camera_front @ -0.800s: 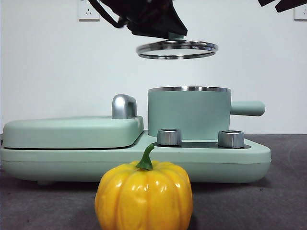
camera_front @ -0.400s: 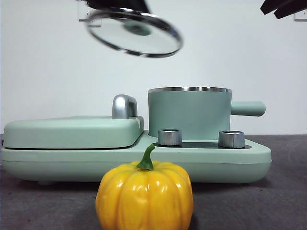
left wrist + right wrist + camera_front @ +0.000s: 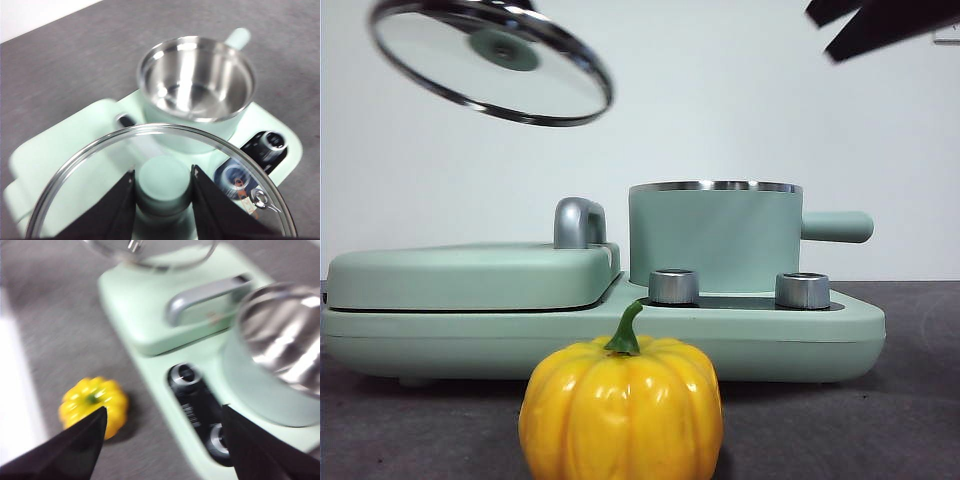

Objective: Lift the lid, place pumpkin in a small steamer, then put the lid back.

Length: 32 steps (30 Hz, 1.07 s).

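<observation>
No legible writing was seen. Lid (image 3: 491, 62), tilted, was clamped by its knob in the left gripper (image 3: 163, 197), high left of small steamer (image 3: 714, 237). Pumpkin (image 3: 621, 408) stood upright, nearest. Right gripper (image 3: 162, 440) was spread apart.

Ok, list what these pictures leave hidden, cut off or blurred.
- Small steamer: inside hidden in the front view by its wall; the left wrist view shows it empty.
- Pumpkin: bottom cut off by the front view's lower edge; blurred in the right wrist view.
- Left gripper: out of frame in the front view above the lid.
- Right gripper: only blurred jaws.
</observation>
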Each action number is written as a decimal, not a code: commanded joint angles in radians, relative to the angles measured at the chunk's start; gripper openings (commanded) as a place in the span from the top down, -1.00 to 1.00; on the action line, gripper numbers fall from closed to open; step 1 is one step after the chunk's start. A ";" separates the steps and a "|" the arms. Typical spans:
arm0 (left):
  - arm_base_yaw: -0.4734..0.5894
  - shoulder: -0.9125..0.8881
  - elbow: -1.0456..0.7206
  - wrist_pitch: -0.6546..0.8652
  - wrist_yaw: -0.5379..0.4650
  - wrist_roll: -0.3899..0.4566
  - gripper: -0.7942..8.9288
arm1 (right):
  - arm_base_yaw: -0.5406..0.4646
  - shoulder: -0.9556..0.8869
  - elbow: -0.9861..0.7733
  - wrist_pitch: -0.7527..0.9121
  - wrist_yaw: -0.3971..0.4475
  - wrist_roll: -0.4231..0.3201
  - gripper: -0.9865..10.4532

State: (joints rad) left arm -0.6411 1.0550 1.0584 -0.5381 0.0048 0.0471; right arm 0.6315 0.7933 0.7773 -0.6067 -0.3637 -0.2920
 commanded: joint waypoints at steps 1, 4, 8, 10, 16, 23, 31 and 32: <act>-0.007 -0.060 -0.017 0.011 -0.021 -0.039 0.81 | 0.060 0.043 0.018 -0.002 -0.002 -0.011 0.19; -0.007 -0.119 -0.029 -0.026 -0.064 -0.040 0.81 | 0.125 0.102 0.018 0.001 -0.002 -0.015 0.18; -0.007 -0.175 -0.028 -0.059 -0.106 -0.040 0.81 | 0.208 0.195 0.018 0.006 0.002 -0.031 0.08; -0.007 -0.192 -0.028 -0.063 -0.112 -0.040 0.81 | 0.243 0.241 0.018 0.023 0.002 -0.031 0.08; -0.007 -0.206 -0.029 -0.077 -0.114 -0.037 0.81 | 0.332 0.375 0.018 0.114 0.086 -0.051 0.07; -0.007 -0.206 -0.029 -0.075 -0.114 -0.033 0.81 | 0.353 0.506 0.018 0.175 0.115 -0.060 0.07; -0.007 -0.206 -0.028 -0.075 -0.114 -0.028 0.81 | 0.353 0.593 0.018 0.233 0.129 -0.056 -0.02; -0.007 -0.206 -0.028 -0.075 -0.114 -0.026 0.81 | 0.353 0.601 0.018 0.233 0.129 -0.056 -0.02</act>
State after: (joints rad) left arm -0.6418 0.8497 1.0142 -0.6418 -0.1059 0.0116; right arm 0.9726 1.3762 0.7773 -0.3809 -0.2329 -0.3416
